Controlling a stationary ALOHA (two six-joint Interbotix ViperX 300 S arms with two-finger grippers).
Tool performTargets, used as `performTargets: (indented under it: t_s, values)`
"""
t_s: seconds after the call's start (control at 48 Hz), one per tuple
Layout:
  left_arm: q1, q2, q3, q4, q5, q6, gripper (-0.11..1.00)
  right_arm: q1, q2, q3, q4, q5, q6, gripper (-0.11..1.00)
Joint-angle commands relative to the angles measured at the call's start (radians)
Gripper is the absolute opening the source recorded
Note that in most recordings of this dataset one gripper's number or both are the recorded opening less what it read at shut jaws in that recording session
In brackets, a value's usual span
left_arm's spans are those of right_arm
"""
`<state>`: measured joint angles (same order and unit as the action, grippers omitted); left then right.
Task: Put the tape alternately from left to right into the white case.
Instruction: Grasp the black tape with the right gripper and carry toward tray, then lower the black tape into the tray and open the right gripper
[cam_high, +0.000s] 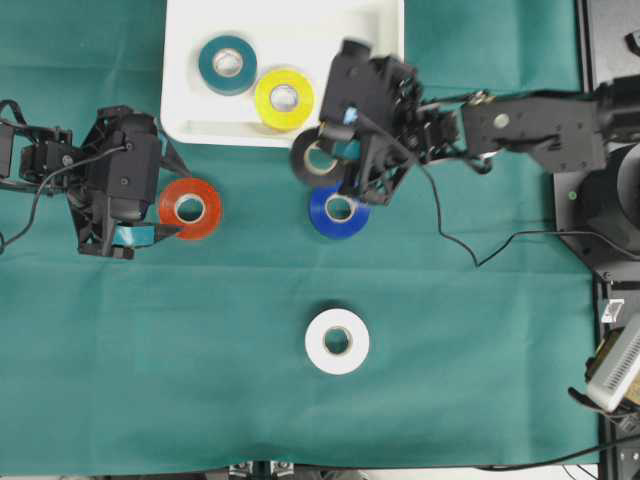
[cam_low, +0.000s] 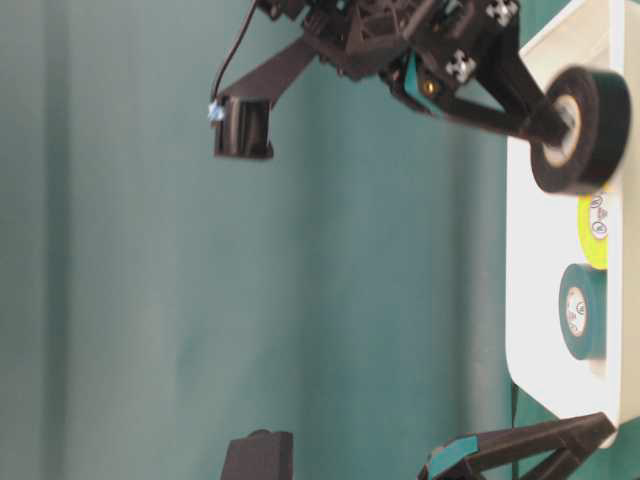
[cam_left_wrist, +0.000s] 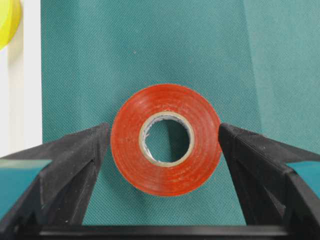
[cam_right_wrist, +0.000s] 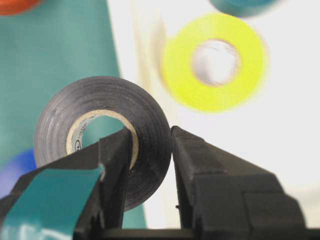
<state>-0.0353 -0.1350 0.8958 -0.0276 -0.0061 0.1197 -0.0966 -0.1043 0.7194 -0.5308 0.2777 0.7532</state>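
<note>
From overhead, a green cloth (cam_high: 150, 330) covers the whole table, with faint creases. The white case (cam_high: 190, 60) sits at the far edge, holding the teal roll (cam_high: 228, 64) and the yellow roll (cam_high: 284, 98) side by side. My right gripper (cam_high: 335, 160) holds the black roll (cam_high: 312, 156) just off the case's near rim, one finger through the core. The blue roll (cam_high: 338, 211) lies just near of it, and the white roll (cam_high: 337, 341) well nearer, alone on the cloth. My left gripper (cam_high: 170, 212) stands wide around the red roll (cam_high: 190, 208). A black stand and cables fill the right edge.

At table level, the picture lies turned on its side: the black roll (cam_low: 580, 130) hangs lifted above the cloth by the case's edge (cam_low: 525, 260), yellow (cam_low: 593, 230) and teal (cam_low: 582, 312) inside.

From my left wrist, the red roll (cam_left_wrist: 166, 139) lies flat on the cloth between my fingers (cam_left_wrist: 75, 155), with the fingertips right at its edges.

From my right wrist, my fingers (cam_right_wrist: 200, 165) pinch the black roll's (cam_right_wrist: 100, 120) wall, its flat face up; the case floor (cam_right_wrist: 290, 130) and blurred yellow roll (cam_right_wrist: 215, 62) lie beyond.
</note>
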Motion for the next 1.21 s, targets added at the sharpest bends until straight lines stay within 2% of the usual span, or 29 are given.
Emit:
performTargets:
  t_s: [0.0,0.438,0.917,0.98,1.126,1.147,1.188]
  values:
    - [-0.005,-0.018,-0.009,0.0,-0.008,-0.002,0.64,-0.026,-0.13,0.009,-0.015,-0.014,-0.002,0.24]
    - [-0.005,-0.018,-0.011,-0.002,-0.008,-0.002,0.64,-0.158,-0.137,0.067,-0.086,-0.043,0.0,0.24]
    - [-0.005,-0.018,-0.015,-0.002,-0.008,-0.002,0.64,-0.164,-0.133,0.109,-0.097,-0.092,-0.002,0.24]
    - [-0.005,-0.018,-0.015,-0.002,-0.008,-0.002,0.64,-0.164,-0.135,0.11,-0.097,-0.089,-0.002,0.34]
    - [-0.005,-0.02,-0.015,-0.002,-0.008,-0.002,0.64,-0.164,-0.133,0.115,-0.097,-0.086,-0.002,0.79]
    - [-0.005,-0.02,-0.015,-0.002,-0.008,-0.002,0.64,-0.163,-0.133,0.114,-0.098,-0.086,-0.002,0.83]
    - [-0.005,-0.018,-0.015,-0.002,-0.008,-0.003,0.64,-0.163,-0.135,0.114,-0.098,-0.086,-0.002,0.85]
